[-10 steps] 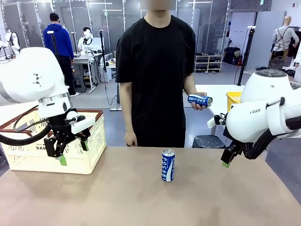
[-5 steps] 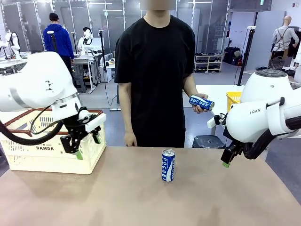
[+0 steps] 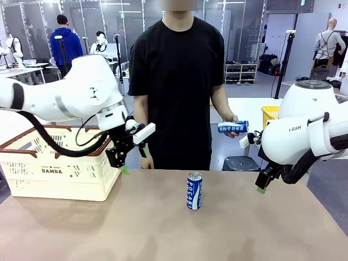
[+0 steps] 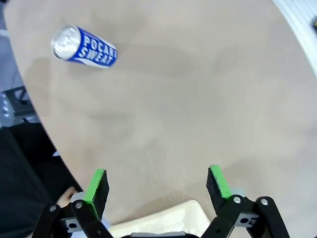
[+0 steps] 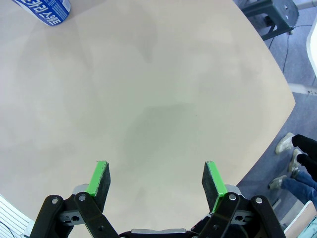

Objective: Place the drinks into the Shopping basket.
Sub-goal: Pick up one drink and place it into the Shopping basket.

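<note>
Tan table (image 3: 163,228), workshop benches behind. One blue can (image 3: 194,191) stands upright mid-table. I read my left gripper (image 4: 156,184) as spread wide and empty, just beside the basket (image 3: 54,176) (table's left end). Right gripper (image 5: 156,181) is also apart and empty. A person's hand (image 3: 242,134) holds a second can (image 3: 227,128) sideways.

glossy metal can (image 3: 194,191); matt smooth table (image 3: 163,228); plastic lattice basket (image 3: 60,169).

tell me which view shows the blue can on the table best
The front view: the blue can stands whole and upright. The left wrist view shows the blue can from above, lid and lettering plain. The right wrist view cuts the blue can off at its top edge.
</note>
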`<state>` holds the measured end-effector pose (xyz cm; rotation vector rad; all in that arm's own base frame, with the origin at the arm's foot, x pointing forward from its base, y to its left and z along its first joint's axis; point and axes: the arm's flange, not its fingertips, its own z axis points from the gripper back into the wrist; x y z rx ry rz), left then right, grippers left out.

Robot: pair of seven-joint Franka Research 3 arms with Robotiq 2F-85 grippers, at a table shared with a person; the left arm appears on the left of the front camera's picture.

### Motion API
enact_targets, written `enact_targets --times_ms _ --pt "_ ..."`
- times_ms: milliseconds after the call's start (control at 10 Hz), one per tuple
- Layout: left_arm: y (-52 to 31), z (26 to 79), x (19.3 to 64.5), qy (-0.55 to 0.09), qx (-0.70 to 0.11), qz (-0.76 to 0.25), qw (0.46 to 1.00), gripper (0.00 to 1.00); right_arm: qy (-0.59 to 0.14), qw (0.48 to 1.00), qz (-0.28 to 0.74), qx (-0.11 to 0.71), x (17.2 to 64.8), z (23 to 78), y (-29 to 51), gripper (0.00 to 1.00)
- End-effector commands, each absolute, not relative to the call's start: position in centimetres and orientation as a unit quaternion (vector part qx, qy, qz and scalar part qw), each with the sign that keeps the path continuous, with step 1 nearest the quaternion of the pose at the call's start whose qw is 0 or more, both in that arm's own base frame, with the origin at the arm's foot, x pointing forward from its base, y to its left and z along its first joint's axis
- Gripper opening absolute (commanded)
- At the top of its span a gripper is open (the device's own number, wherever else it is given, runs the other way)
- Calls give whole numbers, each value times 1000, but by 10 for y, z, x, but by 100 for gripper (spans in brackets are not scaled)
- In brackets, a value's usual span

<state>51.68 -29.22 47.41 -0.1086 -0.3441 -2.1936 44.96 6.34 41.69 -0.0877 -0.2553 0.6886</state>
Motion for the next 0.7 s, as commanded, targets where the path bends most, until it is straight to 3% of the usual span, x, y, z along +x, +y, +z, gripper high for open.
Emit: enact_targets --times_ms 0,600 --pt "-319 470 541 -134 -46 -890 434 100 -125 933 336 -43 449 417 63 93" --pt "-345 451 558 -135 -86 -893 420 100 -125 933 336 -43 449 417 63 93"
